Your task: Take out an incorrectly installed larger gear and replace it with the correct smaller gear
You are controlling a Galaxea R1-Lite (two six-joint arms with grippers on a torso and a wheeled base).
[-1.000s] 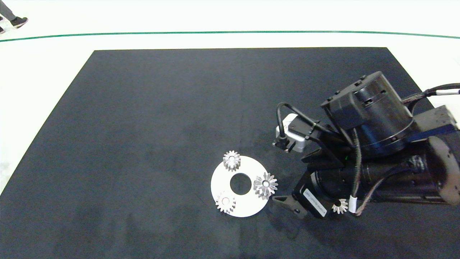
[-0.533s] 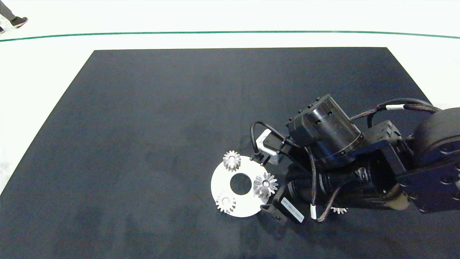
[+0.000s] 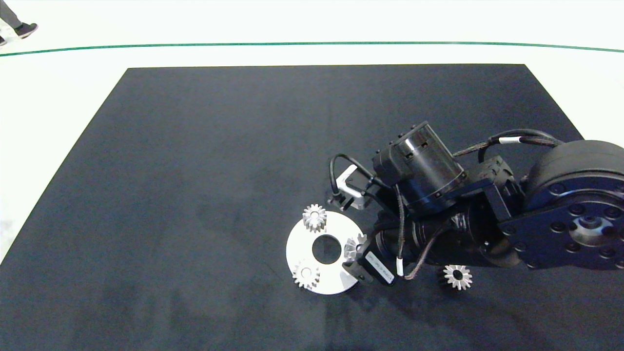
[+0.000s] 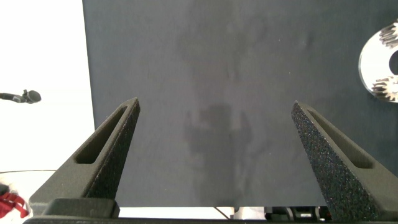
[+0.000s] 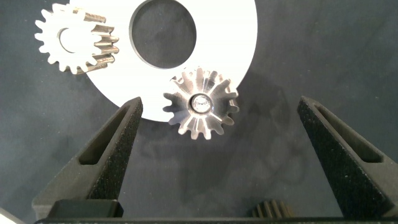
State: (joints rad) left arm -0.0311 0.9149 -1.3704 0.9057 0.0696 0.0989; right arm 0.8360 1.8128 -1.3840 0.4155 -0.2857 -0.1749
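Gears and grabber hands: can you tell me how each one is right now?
larger gear: sitting on the white disc's edge, not gripped.
smaller gear: lying loose on the black mat, beside the right arm.
two pale small gears: sitting on the white disc.
right gripper: open, fingers either side of the larger gear.
left gripper: open, holding nothing, above bare mat.

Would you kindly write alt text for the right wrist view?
The open right end effector hovers over the larger gear, which sits at the edge of a white ring plate on a dark mat; a paler gear sits on the plate too.
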